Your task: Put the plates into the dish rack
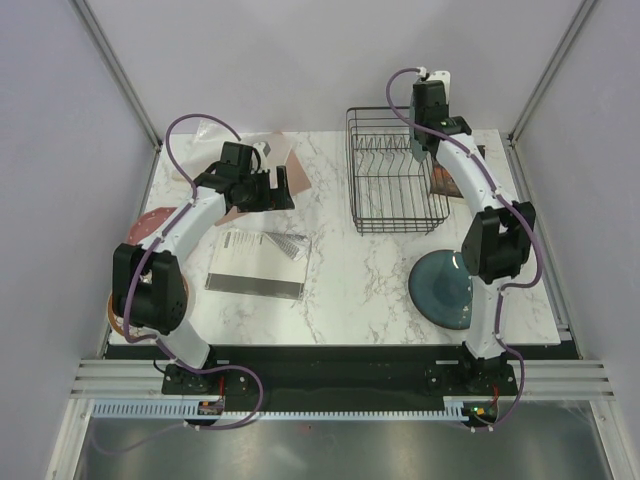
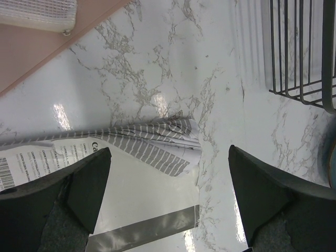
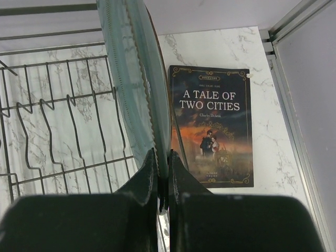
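right gripper (image 3: 161, 157) is clamped on the rim of the teal-green plate (image 3: 137, 79), which stands on edge at the right end of the dish rack (image 3: 52, 110). such a thin pinch, it could swing, miss the tines and tip toward the book (image 3: 212, 126). left gripper (image 2: 168, 178) hangs wide open, empty

Between the spread left fingers (image 2: 79, 184) only a flat leaflet (image 2: 152, 147) lies on the table (image 2: 157, 63); the dish rack (image 2: 328, 52) stands ahead-right. The teal plate (image 3: 131, 79) rises before the pinched right fingers (image 3: 144, 178): free rack slots to their left, a flat book (image 3: 212, 126) right.
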Available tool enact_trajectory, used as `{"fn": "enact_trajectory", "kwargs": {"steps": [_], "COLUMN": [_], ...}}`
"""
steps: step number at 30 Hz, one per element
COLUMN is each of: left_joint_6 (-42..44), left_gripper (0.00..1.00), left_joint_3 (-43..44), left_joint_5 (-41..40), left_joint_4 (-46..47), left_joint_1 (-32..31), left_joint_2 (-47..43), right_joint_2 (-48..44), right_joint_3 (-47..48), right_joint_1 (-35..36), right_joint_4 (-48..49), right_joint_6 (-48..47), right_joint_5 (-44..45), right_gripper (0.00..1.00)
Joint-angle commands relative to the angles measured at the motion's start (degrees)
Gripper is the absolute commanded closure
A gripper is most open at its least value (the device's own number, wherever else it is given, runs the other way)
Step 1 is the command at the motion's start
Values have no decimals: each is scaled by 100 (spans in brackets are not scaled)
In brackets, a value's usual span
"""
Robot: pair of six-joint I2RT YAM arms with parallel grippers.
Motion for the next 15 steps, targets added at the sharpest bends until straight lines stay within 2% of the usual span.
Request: {"fn": "enact_trajectory", "kwargs": {"steps": [1,9,10,12,13,15], "left_joint_6": [-66,-102,-15,39,91,39], "left_gripper": [0,0,0,0,0,0], "left_joint_3": [110,250,276,294,294,233], "left_joint_5": [-30,119,155,382,514,664], "left_joint_4": [143,152,152,152,152,170], "left_joint_1": [6,-11,-29,-46,-46,-73], "left_joint_2": [38,293,328,389,407,434], "right_joint_2": [-50,178,187,161,126,-49], "right_joint_3": [158,-44,-88,-184,-202,-333], "right_joint_1": [1,10,10,10,10,10], "right_joint_4": [822,752,726,708,690,690], "right_joint_6": [114,88,79,35,9,-62], "right_joint_5": [310,30,-23,-128,-172,-190], "right_gripper": [100,100,97,77,52,35]}}
